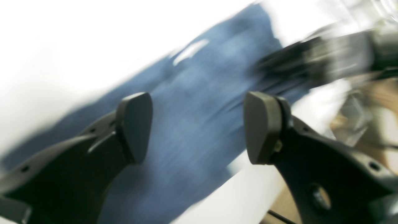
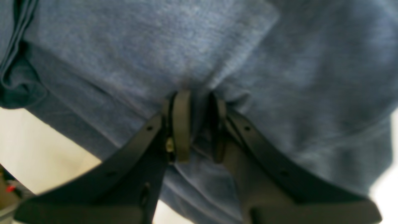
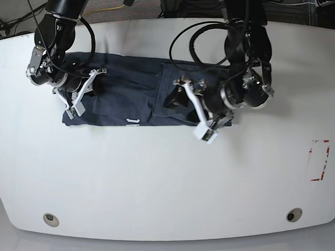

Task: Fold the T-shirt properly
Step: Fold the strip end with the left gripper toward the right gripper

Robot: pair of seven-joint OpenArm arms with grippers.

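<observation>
In the left wrist view, the left gripper (image 1: 198, 127) stands wide apart with nothing between its two dark pads (image 1: 136, 126). Beyond the gap lies the slate-blue T-shirt (image 1: 189, 112), running as a diagonal band across the white counter (image 1: 62, 46). A small white mark on the fabric (image 1: 190, 50) is too smeared to read. The whole picture is streaked with motion blur, and a dark arm (image 1: 323, 59) at the upper right is hard to make out.

In the right wrist view, the right gripper (image 2: 199, 124) is nearly closed, its pads (image 2: 182, 124) empty above the T-shirt (image 2: 149, 53). The cloth fills most of the frame, with a folded edge bunched at the upper left. A pale patch of counter (image 2: 40, 146) shows at the lower left.

In the base view, the T-shirt (image 3: 127, 91) lies folded into a long band on the far half of the white counter (image 3: 159, 181), with white lettering (image 3: 133, 122) peeking at its near edge. The right gripper (image 3: 88, 84) hovers above the band's left end. The left gripper (image 3: 191, 105) hangs over the right end, and its arm hides that part of the cloth.
</observation>
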